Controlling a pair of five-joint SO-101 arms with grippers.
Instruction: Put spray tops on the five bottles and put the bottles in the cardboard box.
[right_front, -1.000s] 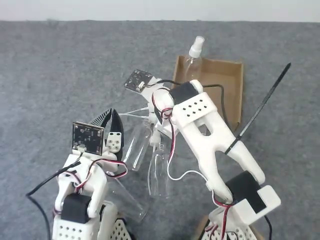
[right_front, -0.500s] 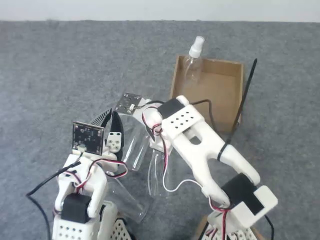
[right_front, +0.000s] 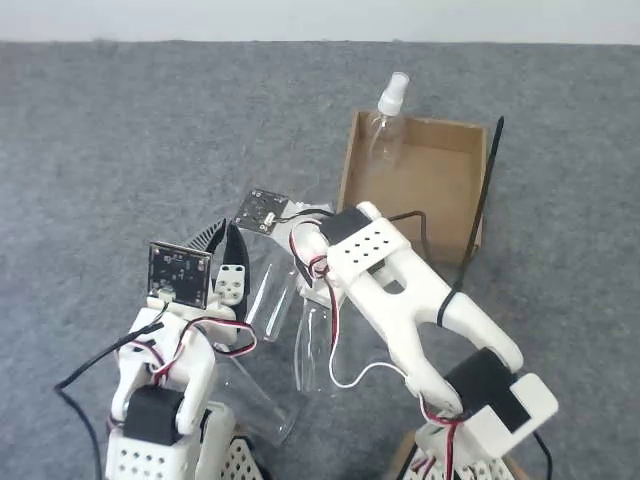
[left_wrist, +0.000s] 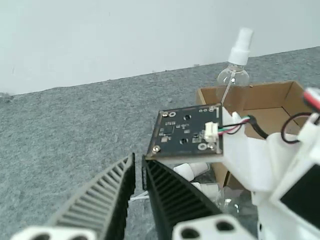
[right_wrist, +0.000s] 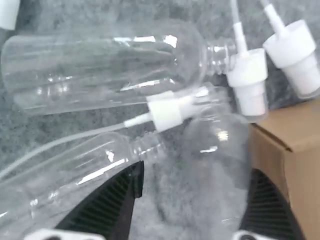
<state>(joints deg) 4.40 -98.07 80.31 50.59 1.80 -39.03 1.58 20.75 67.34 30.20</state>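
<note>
A clear bottle with a spray top (right_front: 388, 118) stands in the cardboard box's (right_front: 455, 215) far left corner, and it shows in the left wrist view as well (left_wrist: 234, 70). Several capless clear bottles (right_front: 268, 290) (right_front: 315, 345) lie on the grey mat between the arms. My right gripper (right_wrist: 190, 210) hangs open around one lying bottle, with two more and loose white spray tops (right_wrist: 247, 80) (right_wrist: 295, 55) beside the box's corner (right_wrist: 292, 130). My left gripper (left_wrist: 138, 172) is shut on nothing, near the bottles' left side (right_front: 225, 248).
Another clear bottle (right_front: 250, 400) lies by the left arm's base. The right arm's camera board (left_wrist: 187, 132) sits close in front of the left gripper. A black cable tie (right_front: 485, 195) sticks up from the right arm beside the box. Open mat lies to the far left.
The right arm has swung away from the box, leftward and down over the loose bottles. The left arm has stayed where it was.
</note>
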